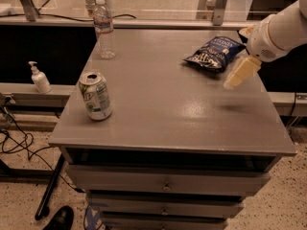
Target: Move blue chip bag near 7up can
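Observation:
The blue chip bag lies flat on the far right part of the grey cabinet top. The 7up can stands upright near the front left edge, far from the bag. My gripper hangs from the white arm at the right edge, just right of the bag and above the top. It is open and empty: one cream finger points down-left in front of the bag, and the other shows only as a tip behind the bag's right end.
A clear plastic water bottle stands at the back left of the top. A soap dispenser sits on a lower ledge to the left. Drawers lie below the top, and cables and a shoe are on the floor.

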Controlling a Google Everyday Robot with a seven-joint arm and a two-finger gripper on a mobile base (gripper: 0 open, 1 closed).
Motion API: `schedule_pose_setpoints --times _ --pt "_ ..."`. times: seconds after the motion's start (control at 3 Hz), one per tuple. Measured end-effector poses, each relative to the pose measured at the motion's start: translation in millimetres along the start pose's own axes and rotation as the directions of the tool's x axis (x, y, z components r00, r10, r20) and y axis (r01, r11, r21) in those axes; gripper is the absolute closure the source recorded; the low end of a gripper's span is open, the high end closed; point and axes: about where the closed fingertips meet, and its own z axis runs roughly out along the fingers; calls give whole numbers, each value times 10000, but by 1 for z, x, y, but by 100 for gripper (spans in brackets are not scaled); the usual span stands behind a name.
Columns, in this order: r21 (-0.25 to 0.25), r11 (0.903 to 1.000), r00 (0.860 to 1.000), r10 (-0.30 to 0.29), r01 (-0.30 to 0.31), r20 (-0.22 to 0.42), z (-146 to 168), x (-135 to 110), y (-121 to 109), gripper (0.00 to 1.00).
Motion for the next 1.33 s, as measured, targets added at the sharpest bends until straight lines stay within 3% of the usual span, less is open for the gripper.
schedule_pose_setpoints --times 0.33,1.0,1.33 --pt "152 9959 9955 888 -893 339 36 2 -21 0" --pt "352 9781 9778 2032 -2051 509 90 9 -48 0" --pt "383 9704 9701 2363 -2385 550 102 15 -56 19"
